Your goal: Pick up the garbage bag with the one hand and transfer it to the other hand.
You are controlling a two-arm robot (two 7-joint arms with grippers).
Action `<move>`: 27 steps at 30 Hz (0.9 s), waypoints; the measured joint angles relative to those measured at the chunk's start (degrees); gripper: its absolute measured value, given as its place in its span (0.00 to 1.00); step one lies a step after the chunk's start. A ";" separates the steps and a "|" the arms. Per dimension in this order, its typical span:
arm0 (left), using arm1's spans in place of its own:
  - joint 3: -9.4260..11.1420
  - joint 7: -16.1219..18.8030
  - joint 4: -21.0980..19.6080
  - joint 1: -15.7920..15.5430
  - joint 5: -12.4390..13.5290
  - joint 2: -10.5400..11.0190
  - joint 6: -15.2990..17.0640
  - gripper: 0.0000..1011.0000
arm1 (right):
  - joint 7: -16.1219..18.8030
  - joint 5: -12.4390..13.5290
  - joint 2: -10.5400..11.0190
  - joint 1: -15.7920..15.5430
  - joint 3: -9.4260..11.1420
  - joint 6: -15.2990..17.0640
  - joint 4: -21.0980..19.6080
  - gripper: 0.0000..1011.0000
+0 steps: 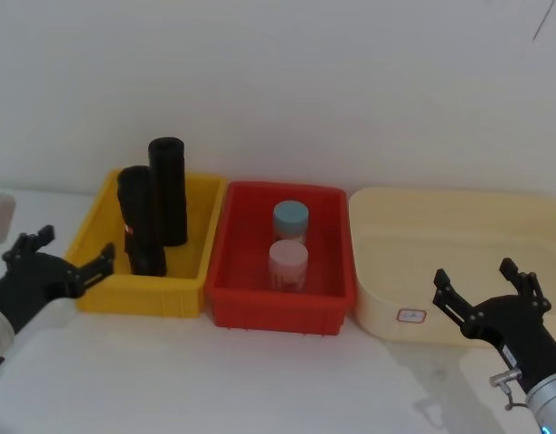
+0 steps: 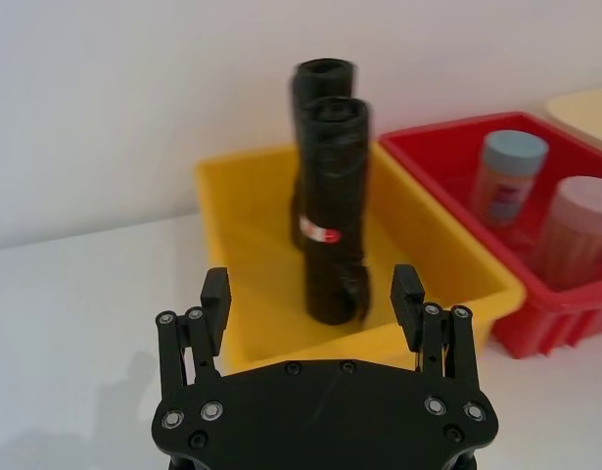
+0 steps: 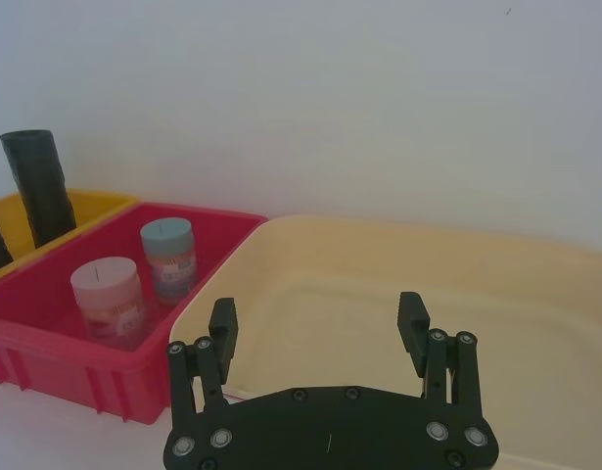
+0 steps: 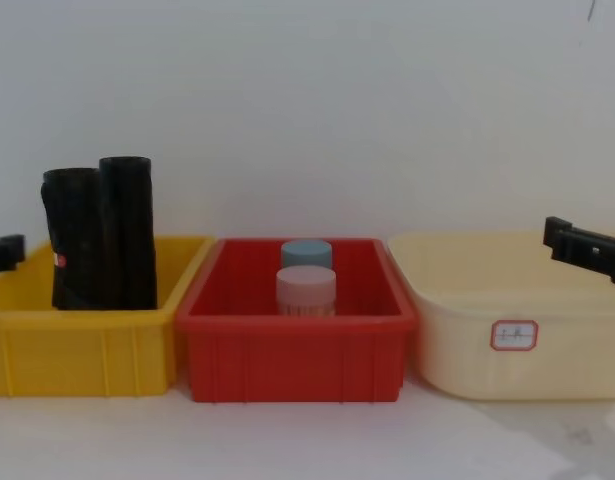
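White table (image 1: 259,380), plain wall (image 1: 350,81) — left gripper (image 1: 74,244) by yellow bin (image 1: 142,287), right gripper (image 1: 475,273) by cream tub (image 1: 377,316), both jaws apart

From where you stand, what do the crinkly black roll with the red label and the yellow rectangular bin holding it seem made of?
The crinkly black roll looks like thin soft plastic film, faintly glossy: its surface is wrinkled and lumpy. The yellow rectangular bin seems rigid moulded plastic, smooth with a slight sheen: straight walls, a thick rim.
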 joint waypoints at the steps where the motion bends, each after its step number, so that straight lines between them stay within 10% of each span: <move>1: 0.25 -0.35 0.00 -0.11 0.00 0.05 -0.02 0.99 | 0.00 0.00 0.00 0.00 0.00 0.00 0.00 0.99; 27: 6.17 -0.02 0.20 -3.01 5.87 -2.58 0.15 0.99 | 0.00 0.00 0.00 0.00 0.00 0.00 0.00 0.99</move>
